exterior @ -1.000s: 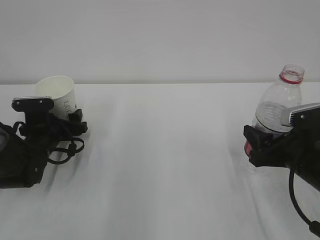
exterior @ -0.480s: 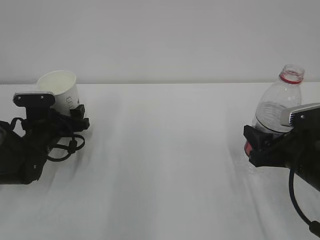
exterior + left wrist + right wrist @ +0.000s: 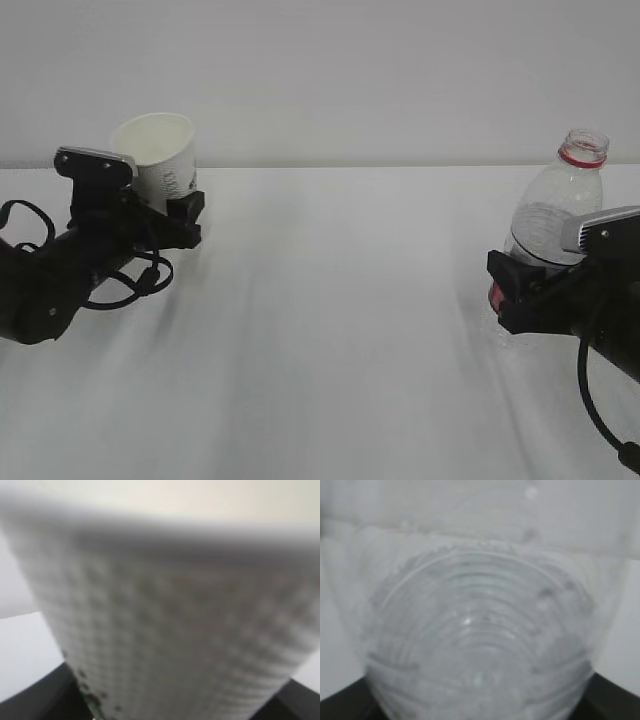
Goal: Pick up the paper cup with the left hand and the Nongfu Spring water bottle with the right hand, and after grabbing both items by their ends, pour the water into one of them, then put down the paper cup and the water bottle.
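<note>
**Inspector:** Report your left side.

**Robot:** My left hand (image 3: 170, 215) grips the paper cup (image 3: 160, 155) low on its wall. The cup is clear of the table (image 3: 330, 330), tilted, mouth up and leaning away from the middle. In my left wrist view its textured side (image 3: 165, 625) fills the frame, so the grip is close.

**Inspector:** Right side?

**Robot:** My right hand (image 3: 530, 290) is clamped on the Nongfu Spring water bottle (image 3: 558, 205) at its lower body. The bottle stands upright at the right edge of the table, uncapped, red neck ring showing. Whether its base rests on the table, I cannot tell.

**Inspector:** Progress?

**Robot:** In my judgement both grasps are made. Cup and bottle are well apart, so meeting, pouring and setting both down remain.

**Inspector:** Water?

**Robot:** My right wrist view shows ribbed plastic (image 3: 480, 645); the water level I cannot make out.
</note>
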{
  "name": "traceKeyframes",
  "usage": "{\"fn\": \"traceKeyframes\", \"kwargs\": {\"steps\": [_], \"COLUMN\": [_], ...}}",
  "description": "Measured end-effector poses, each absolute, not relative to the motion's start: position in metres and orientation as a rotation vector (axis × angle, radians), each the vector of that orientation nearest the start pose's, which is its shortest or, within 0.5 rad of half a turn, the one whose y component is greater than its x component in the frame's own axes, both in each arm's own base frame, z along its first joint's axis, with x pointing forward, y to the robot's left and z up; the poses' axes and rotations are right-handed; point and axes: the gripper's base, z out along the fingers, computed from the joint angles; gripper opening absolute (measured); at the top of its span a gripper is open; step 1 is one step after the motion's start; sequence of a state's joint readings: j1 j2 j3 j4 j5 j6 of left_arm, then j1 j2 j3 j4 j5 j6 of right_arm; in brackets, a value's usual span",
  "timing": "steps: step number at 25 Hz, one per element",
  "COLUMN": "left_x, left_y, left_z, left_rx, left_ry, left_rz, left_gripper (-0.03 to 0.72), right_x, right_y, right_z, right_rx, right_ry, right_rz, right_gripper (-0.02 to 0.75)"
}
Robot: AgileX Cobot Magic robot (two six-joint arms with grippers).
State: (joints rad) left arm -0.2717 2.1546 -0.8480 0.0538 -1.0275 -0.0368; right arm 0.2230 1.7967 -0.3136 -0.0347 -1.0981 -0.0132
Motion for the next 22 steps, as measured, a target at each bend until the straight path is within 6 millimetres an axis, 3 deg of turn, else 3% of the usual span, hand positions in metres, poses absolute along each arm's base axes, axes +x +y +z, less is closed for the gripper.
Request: {"fn": "traceKeyframes", "kwargs": {"steps": [7, 22], "left_x": [0.364, 0.321], "left_y": [-0.123, -0.197], "left_z": [0.106, 0.100], "left_rx": [0.312, 0.697], "left_ry": [1.729, 1.733], "left_rz": [-0.408, -0.748], "left_gripper": [0.526, 0.525], "right_x": [0.246, 0.238], "right_y": [0.059, 0.055], "right_z": [0.128, 0.153], "right_rx": [-0.253, -0.228], "right_ry": [1.826, 1.842], "right_rz": [0.164, 0.149], "right_gripper": [0.495, 0.496]}}
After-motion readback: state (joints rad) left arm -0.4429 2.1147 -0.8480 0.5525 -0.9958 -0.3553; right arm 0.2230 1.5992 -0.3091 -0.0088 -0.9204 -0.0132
